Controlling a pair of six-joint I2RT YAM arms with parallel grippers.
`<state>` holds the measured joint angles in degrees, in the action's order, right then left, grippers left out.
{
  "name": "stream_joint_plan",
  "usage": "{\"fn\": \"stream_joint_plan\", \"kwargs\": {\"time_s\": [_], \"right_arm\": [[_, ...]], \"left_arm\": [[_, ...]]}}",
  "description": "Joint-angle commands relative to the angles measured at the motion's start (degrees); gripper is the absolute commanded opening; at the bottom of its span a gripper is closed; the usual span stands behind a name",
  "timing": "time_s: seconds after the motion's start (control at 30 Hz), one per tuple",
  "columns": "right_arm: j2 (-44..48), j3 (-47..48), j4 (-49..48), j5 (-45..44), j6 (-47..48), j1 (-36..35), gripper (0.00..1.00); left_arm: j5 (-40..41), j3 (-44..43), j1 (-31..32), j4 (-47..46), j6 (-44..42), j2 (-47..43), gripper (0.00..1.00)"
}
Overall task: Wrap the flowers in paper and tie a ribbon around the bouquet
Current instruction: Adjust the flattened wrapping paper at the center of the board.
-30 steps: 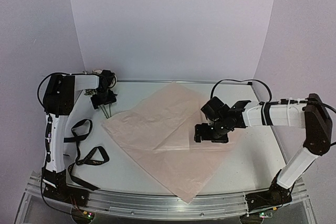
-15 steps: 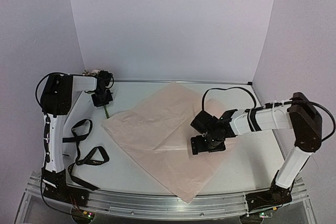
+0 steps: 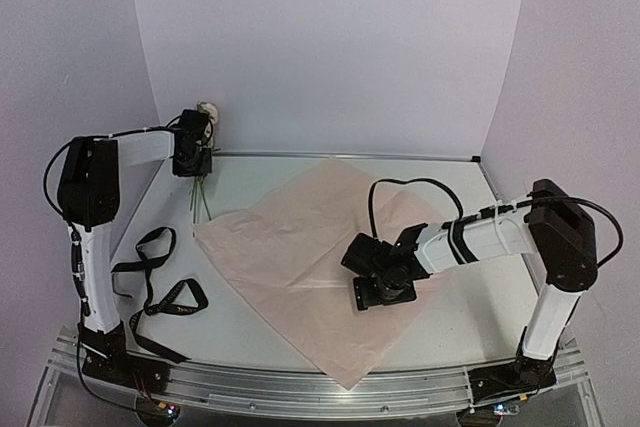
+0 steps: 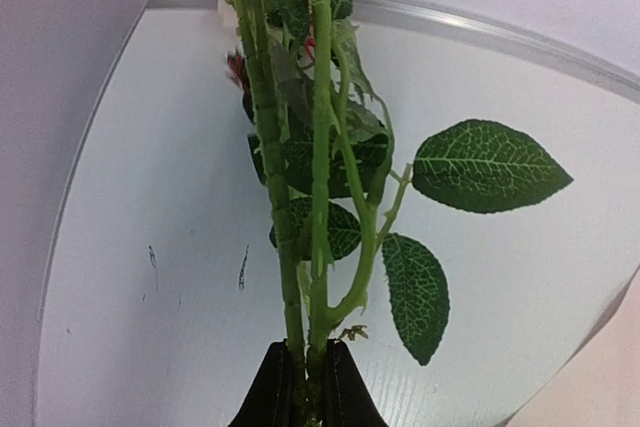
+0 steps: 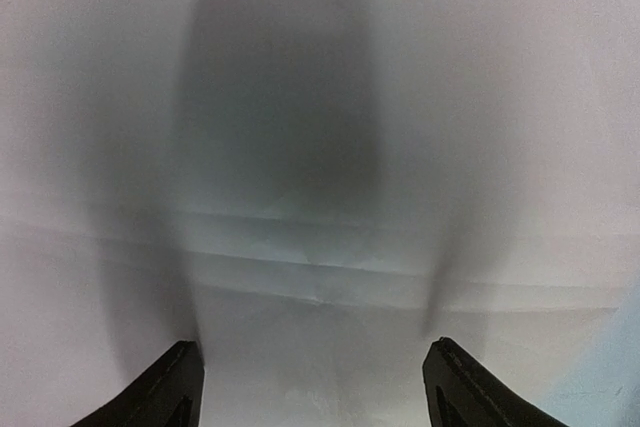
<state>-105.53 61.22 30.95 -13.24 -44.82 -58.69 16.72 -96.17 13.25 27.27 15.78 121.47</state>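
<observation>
While my left gripper (image 3: 192,154) is clamped on the flowers (image 4: 320,147), it holds them at the far left corner of the counter (image 3: 240,322), close to the back wall. In the left wrist view, both fingers (image 4: 268,392) press against the green stems, and several leaves spread to the right. In the top view, a pale bloom shows beyond the gripper and the stem ends point toward the near side. I cannot tell whether the stem ends touch the counter.

The paper (image 3: 300,232) lies flat at the centre of the counter, set as a diamond, with one corner reaching the near edge. The flowers are left of its far left edge and not on it.

My right gripper (image 3: 376,292) is low over the right part of the paper. Its fingers (image 5: 165,392) stand apart with nothing between them. Contact with the sheet cannot be confirmed.

The ribbon (image 3: 160,282) lies in loose loops on the near left of the counter, beside my left arm and apart from the paper.
</observation>
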Motion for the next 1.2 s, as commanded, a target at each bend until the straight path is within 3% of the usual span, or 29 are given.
{"fn": "stream_joint_plan", "kwargs": {"time_s": [0.0,0.27,0.43,0.63,0.9,1.03,1.17], "right_arm": [[-1.8,0.4,2.5,1.9,-2.6,-1.9,0.78],[0.7,-2.2,3.5,3.8,-6.5,-4.0,0.75],[2.7,-4.1,3.7,3.8,-7.2,-4.3,0.73],[3.0,-3.7,4.4,3.9,-6.5,-4.4,0.73],[12.7,-3.3,7.0,-0.6,-6.9,-3.5,0.76],[23.2,-6.2,8.4,-3.7,-7.7,1.2,0.81],[28.1,-7.8,8.6,-2.2,-6.2,7.3,0.84]], "left_arm": [[-0.4,-3.4,1.4,-4.4,-7.0,-6.4,0.00],[-1.8,-8.3,2.4,1.4,-4.1,-6.4,0.00],[-10.0,-11.4,3.7,1.3,1.4,-6.7,0.00],[-14.1,-20.7,6.5,6.2,4.9,-4.3,0.00],[-15.0,-19.1,17.4,3.0,17.6,-2.7,0.00],[-11.7,-19.9,24.8,1.7,23.5,0.4,0.00],[-9.5,-24.4,31.2,2.8,31.0,6.6,0.00]]}}
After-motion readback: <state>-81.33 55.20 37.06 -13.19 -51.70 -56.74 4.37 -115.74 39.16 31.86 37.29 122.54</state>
